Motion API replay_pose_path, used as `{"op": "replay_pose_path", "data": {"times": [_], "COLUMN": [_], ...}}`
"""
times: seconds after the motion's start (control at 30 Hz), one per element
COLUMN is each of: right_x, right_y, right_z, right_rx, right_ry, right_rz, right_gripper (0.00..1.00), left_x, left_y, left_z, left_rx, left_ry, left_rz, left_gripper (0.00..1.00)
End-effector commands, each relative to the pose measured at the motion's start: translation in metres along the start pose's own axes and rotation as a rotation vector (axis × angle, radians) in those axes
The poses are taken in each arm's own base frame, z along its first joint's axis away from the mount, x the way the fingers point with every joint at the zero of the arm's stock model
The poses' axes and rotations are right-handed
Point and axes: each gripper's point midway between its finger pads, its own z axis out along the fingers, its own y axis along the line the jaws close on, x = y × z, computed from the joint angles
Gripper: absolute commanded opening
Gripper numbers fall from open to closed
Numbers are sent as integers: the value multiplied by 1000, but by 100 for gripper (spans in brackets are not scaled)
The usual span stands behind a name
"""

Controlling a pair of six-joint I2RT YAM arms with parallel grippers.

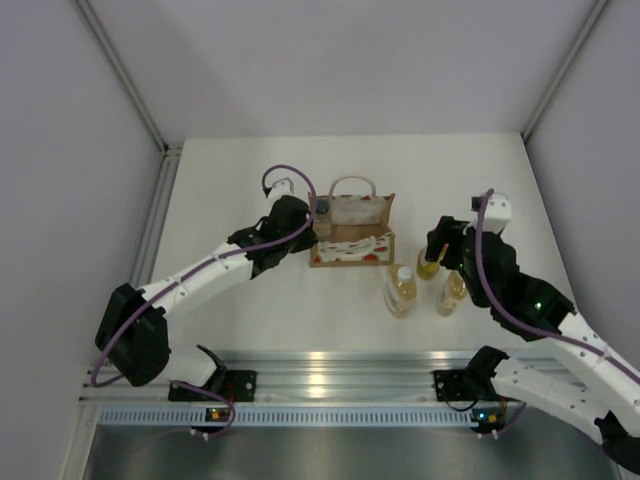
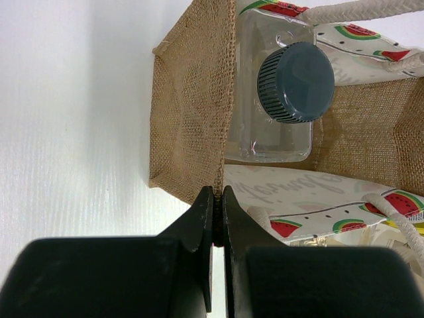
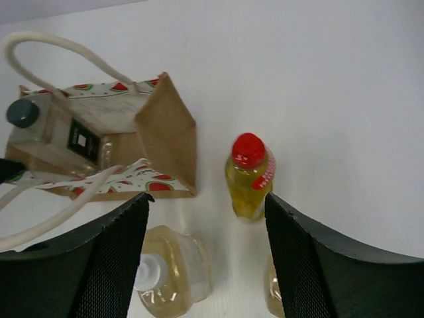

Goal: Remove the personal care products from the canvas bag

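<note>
The tan canvas bag (image 1: 350, 232) with watermelon print stands mid-table. My left gripper (image 1: 313, 228) is shut on the rim of its left side wall (image 2: 199, 99). Inside, at the left end, stands the squarish clear bottle with a dark cap (image 2: 295, 83), also seen in the right wrist view (image 3: 23, 112). Three bottles stand on the table right of the bag: the yellow one with a red cap (image 3: 250, 173), a clear one with a white cap (image 1: 401, 290) and another clear one (image 1: 452, 292). My right gripper (image 3: 205, 202) is open and empty above them.
The bag's rope handles (image 1: 352, 183) loop up at the back and front. Grey walls enclose the table on the left, back and right. A metal rail (image 1: 330, 370) runs along the near edge by the arm bases.
</note>
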Motion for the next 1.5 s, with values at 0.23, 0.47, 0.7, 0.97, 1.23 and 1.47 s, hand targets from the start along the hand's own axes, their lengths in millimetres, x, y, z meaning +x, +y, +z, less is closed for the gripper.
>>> {"op": "replay_pose_path", "data": {"times": [0.23, 0.47, 0.7, 0.97, 1.23, 1.47], "right_x": [-33, -7, 19, 52, 66, 52], "right_y": [157, 218, 250, 264, 255, 257], "right_z": [52, 110, 136, 167, 177, 167], "right_rx": [-380, -356, -363, -312, -247, -273], "right_ry": [65, 159, 218, 273, 286, 266], "right_rz": [-46, -33, -46, -80, -105, -86], "right_gripper": [68, 66, 68, 69, 68, 68], "left_x": [-32, -34, -30, -29, -32, -27], "left_y": [-27, -30, -28, -26, -17, -15], "left_z": [-16, -17, -13, -14, -17, -12], "left_rx": [84, 90, 82, 78, 52, 43], "left_ry": [-93, -94, -82, -84, -116, -99], "left_rz": [-33, -35, -29, -41, -48, -46], "left_gripper": [8, 7, 5, 1, 0, 0]}}
